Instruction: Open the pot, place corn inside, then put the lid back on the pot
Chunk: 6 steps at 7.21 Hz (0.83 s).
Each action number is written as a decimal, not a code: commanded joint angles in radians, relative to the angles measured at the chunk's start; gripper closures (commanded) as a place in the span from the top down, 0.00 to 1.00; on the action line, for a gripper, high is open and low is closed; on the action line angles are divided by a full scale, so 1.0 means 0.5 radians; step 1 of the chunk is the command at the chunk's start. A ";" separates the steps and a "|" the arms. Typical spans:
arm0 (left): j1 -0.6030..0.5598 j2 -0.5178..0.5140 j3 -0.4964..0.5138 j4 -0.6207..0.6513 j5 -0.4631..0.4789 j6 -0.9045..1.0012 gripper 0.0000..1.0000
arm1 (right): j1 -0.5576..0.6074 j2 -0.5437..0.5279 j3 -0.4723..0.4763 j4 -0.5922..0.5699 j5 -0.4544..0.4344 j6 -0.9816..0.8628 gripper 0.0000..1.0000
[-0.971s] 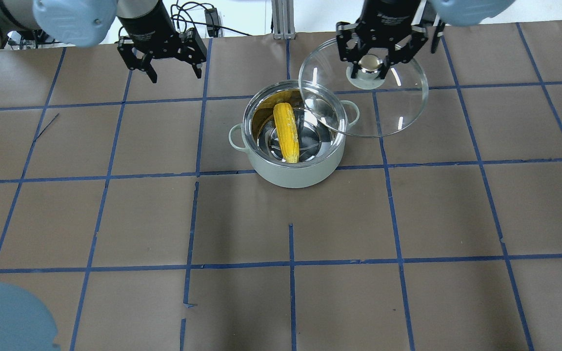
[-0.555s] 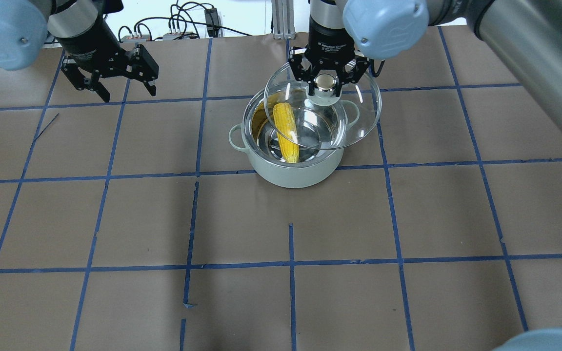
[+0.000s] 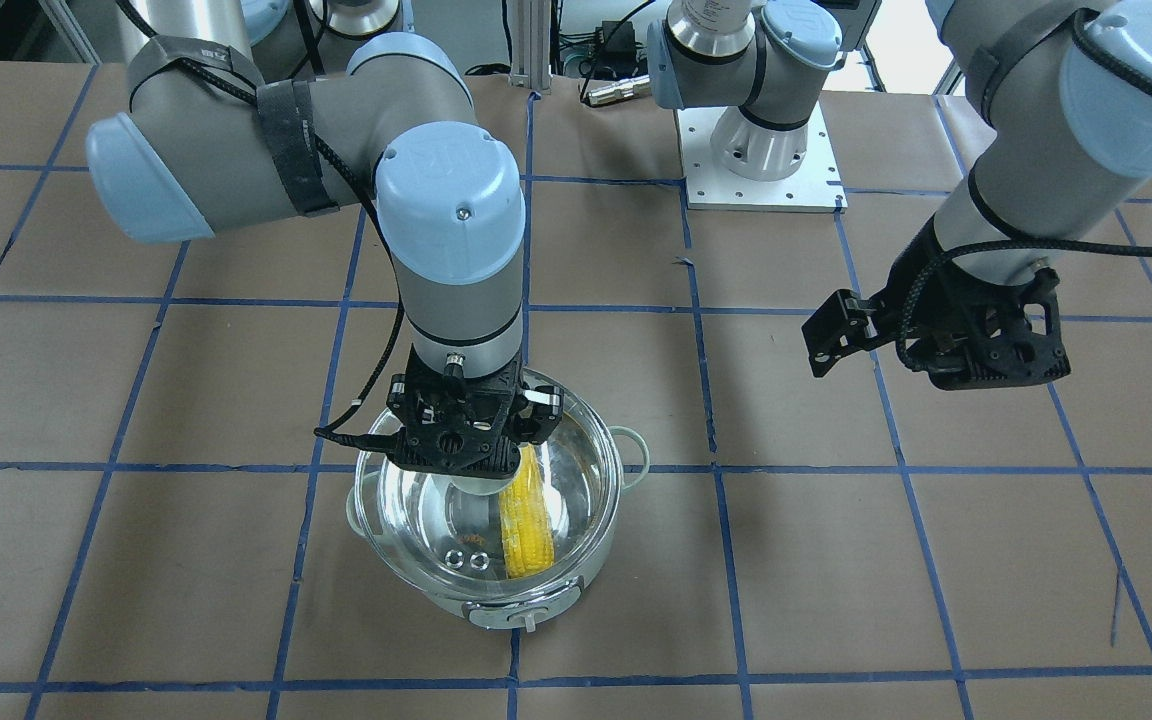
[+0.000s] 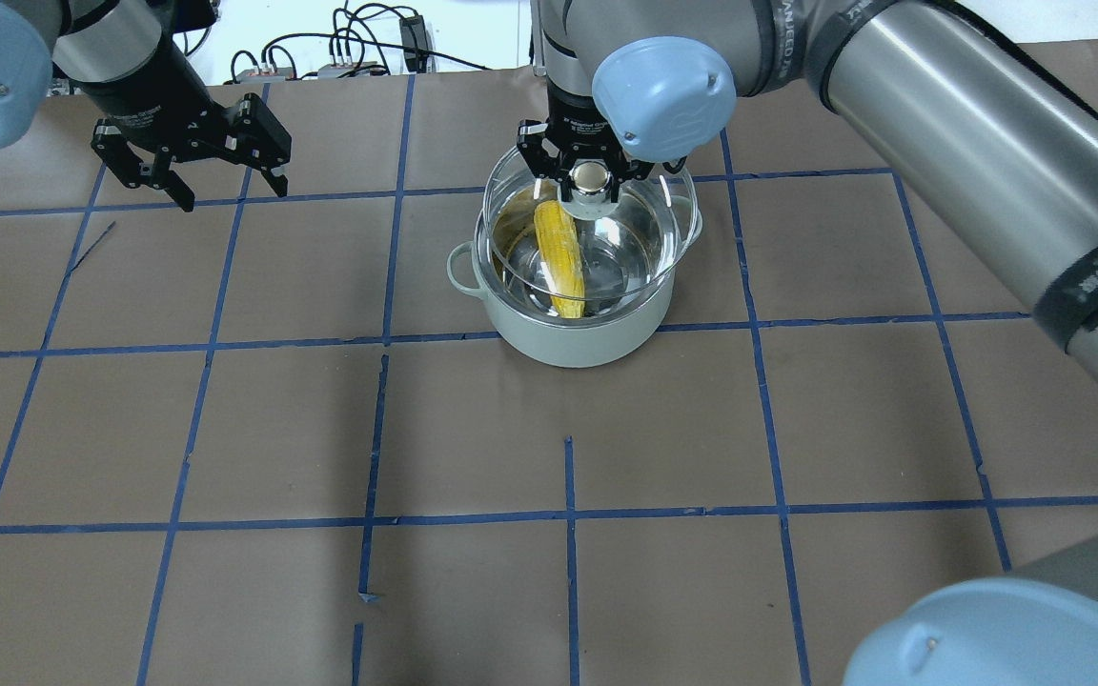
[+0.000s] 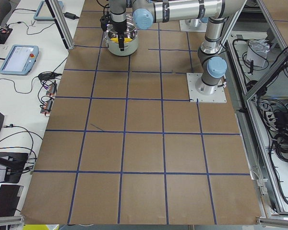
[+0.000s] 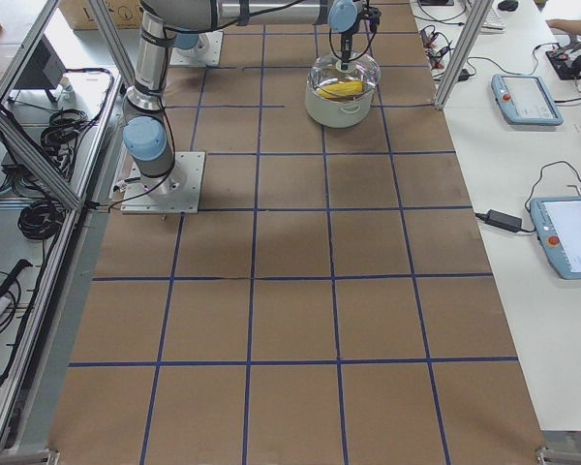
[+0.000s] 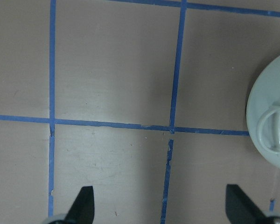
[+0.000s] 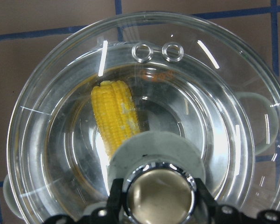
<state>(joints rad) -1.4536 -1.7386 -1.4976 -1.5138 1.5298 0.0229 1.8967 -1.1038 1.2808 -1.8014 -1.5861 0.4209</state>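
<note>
The pale mint-green pot (image 4: 573,335) stands at the table's middle back, and also shows in the front view (image 3: 526,612). The yellow corn (image 4: 559,257) lies inside it and is seen through the glass (image 8: 115,112) (image 3: 526,520). My right gripper (image 4: 590,177) is shut on the metal knob of the clear glass lid (image 4: 668,221) and holds it over the pot's mouth, roughly centred (image 8: 224,79). I cannot tell whether the lid touches the rim. My left gripper (image 4: 233,195) is open and empty, off to the pot's left above bare table (image 7: 158,200).
Brown table covering with a blue tape grid (image 4: 568,519). The right arm's long forearm (image 4: 978,181) stretches across the right half. Cables and boxes lie past the back edge (image 4: 368,48). One pot handle (image 7: 270,128) shows at the left wrist view's right edge.
My right gripper has carried the lid leftward from the pot's right side to over the pot's mouth. My left arm has drawn away to the left, still open.
</note>
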 commanded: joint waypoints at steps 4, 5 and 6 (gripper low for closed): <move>-0.099 0.072 -0.150 0.045 -0.001 -0.079 1.00 | 0.066 0.057 0.037 -0.017 0.009 0.118 0.15; -0.103 0.096 -0.150 0.045 -0.001 -0.070 1.00 | 0.063 0.063 0.040 -0.017 0.000 0.103 0.15; -0.103 0.072 -0.150 0.049 -0.001 -0.079 1.00 | 0.063 0.066 0.040 -0.017 0.000 0.094 0.15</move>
<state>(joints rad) -1.5035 -1.6976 -1.5718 -1.4909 1.5294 -0.0147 1.9283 -1.0738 1.2998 -1.8103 -1.5847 0.4740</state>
